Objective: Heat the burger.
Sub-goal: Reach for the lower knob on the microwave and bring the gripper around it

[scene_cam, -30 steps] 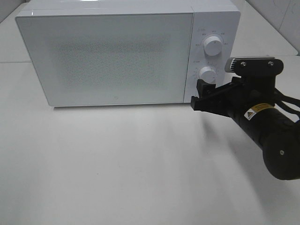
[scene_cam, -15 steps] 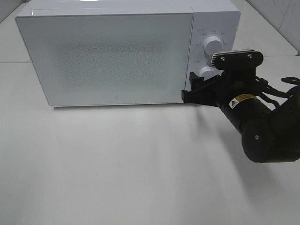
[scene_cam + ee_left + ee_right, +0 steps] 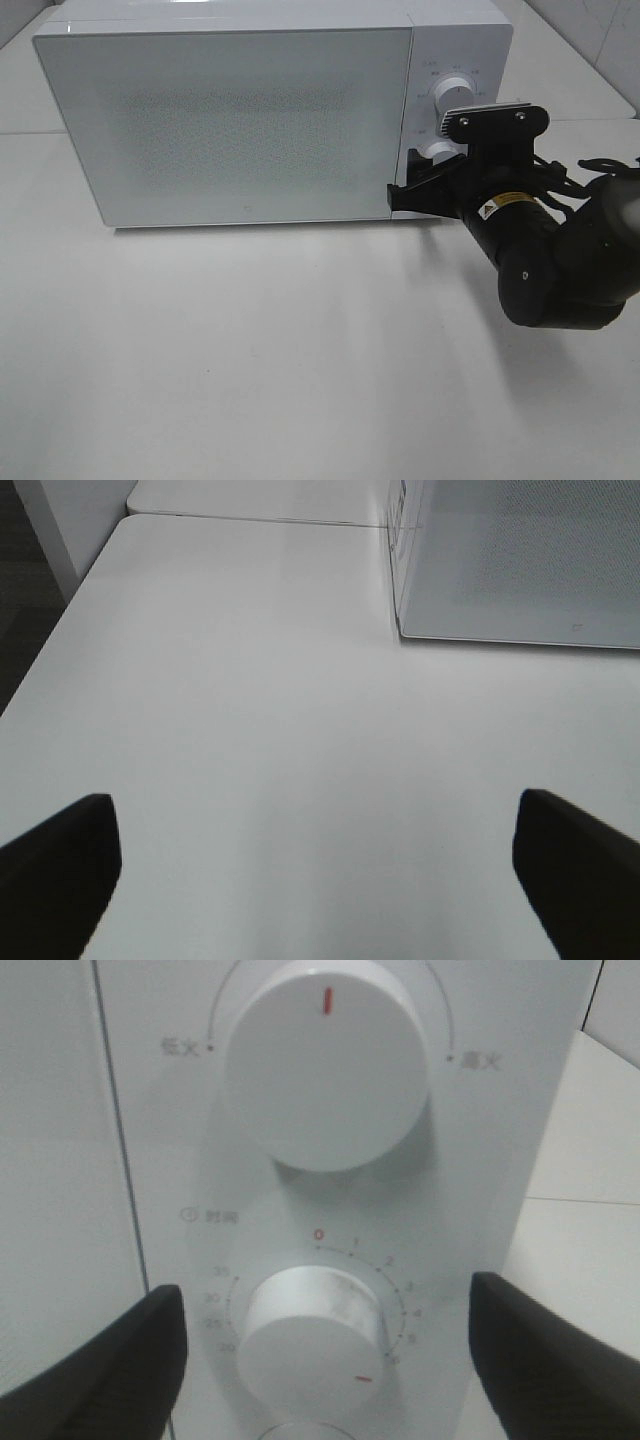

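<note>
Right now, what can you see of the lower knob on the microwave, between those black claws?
The lower knob is a round, white, plastic-looking dial on the control panel of the microwave, directly under the larger upper knob. A printed scale rings it, with a red 0 nearest the upper knob. Its red mark points toward about 6. The open right gripper straddles it, a finger on each side with gaps showing, so nothing seems to touch it.

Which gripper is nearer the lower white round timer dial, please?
Right. The right gripper closely faces the white round timer dial; the left gripper hangs over the white table, off the white microwave's other end.
</note>
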You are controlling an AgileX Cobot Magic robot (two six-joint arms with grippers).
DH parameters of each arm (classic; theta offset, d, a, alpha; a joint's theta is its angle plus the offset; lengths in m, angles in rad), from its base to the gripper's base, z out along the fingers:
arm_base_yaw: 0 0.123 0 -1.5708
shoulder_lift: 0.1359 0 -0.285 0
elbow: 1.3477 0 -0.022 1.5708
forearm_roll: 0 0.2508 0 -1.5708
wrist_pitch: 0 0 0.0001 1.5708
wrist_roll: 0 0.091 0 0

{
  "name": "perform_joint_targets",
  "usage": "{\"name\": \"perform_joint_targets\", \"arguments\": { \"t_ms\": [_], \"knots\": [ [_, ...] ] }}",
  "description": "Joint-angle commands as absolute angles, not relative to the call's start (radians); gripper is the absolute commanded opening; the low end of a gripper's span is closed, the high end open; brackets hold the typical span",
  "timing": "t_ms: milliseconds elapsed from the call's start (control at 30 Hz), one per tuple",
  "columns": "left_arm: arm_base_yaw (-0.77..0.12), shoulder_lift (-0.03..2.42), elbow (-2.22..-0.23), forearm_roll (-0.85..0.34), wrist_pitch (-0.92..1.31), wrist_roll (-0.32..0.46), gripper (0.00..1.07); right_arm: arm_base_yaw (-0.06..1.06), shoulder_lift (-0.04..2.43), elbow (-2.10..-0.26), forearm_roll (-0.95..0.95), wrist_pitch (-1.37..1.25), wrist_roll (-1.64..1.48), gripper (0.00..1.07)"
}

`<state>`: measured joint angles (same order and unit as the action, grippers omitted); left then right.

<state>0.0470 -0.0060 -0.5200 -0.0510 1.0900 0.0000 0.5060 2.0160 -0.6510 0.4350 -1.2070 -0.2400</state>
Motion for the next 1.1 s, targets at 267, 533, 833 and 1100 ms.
{"name": "perform_joint_targets", "arguments": {
  "t_ms": [267, 533, 833, 1100],
  "knots": [
    [0.049, -0.021, -0.516, -0.048, 1.072, 0.0, 1.01, 0.499, 2.014, -0.66, 0.422, -1.343, -0.206, 0.76],
    [0.049, -0.021, -0.516, -0.048, 1.072, 0.0, 1.01, 0.499, 2.023, -0.661, 0.402, -1.335, -0.193, 0.76],
    [0.049, -0.021, -0.516, -0.048, 1.072, 0.0, 1.01, 0.5, 2.046, -0.676, 0.403, -1.345, -0.186, 0.76],
    [0.049, -0.021, -0.516, -0.048, 1.072, 0.0, 1.01, 0.5, 2.046, -0.686, 0.403, -1.343, -0.181, 0.76]
  ]
}}
